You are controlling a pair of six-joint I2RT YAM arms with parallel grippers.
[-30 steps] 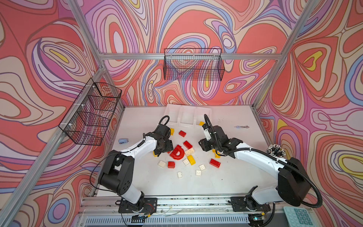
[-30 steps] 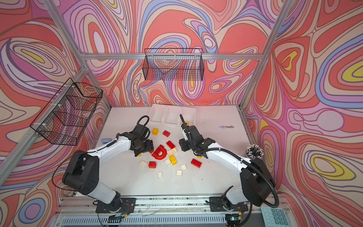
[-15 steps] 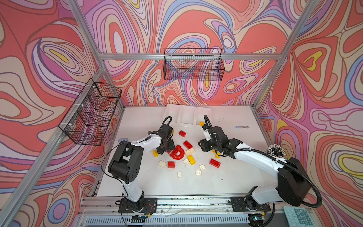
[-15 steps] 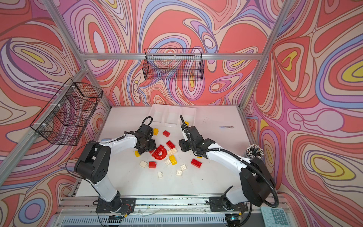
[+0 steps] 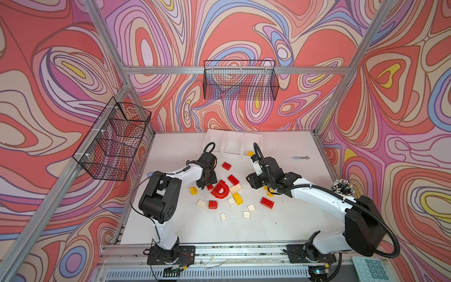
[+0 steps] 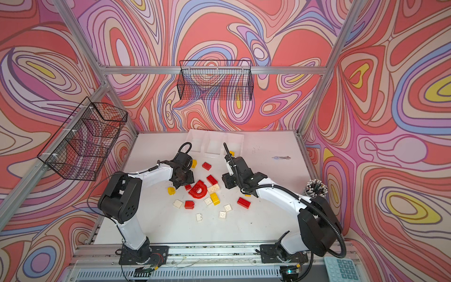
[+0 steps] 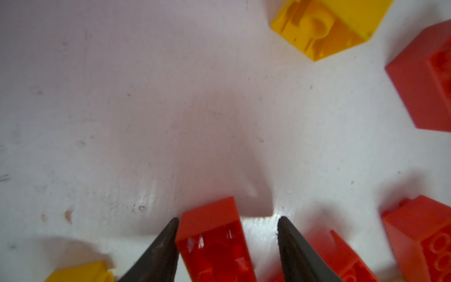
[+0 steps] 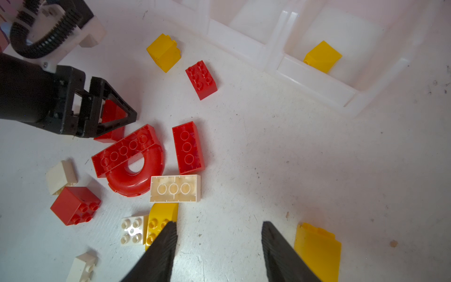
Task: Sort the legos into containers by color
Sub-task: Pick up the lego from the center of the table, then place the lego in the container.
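Left gripper (image 7: 228,219) low in pile (image 5: 220,193), jaws apart around red brick (image 7: 212,234), one finger (image 7: 158,251) touching it. Right gripper (image 8: 219,223) spread, empty, at pile's right edge. Bins (image 8: 317,85) far centre; yellow brick (image 8: 322,56) in right one.

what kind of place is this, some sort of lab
Most likely a robotics test cell: two white-and-black robot arms bolted to a metal rail at a white tabletop, an aluminium frame with swirl-printed wall panels around it, and scattered red, yellow and white plastic bricks.
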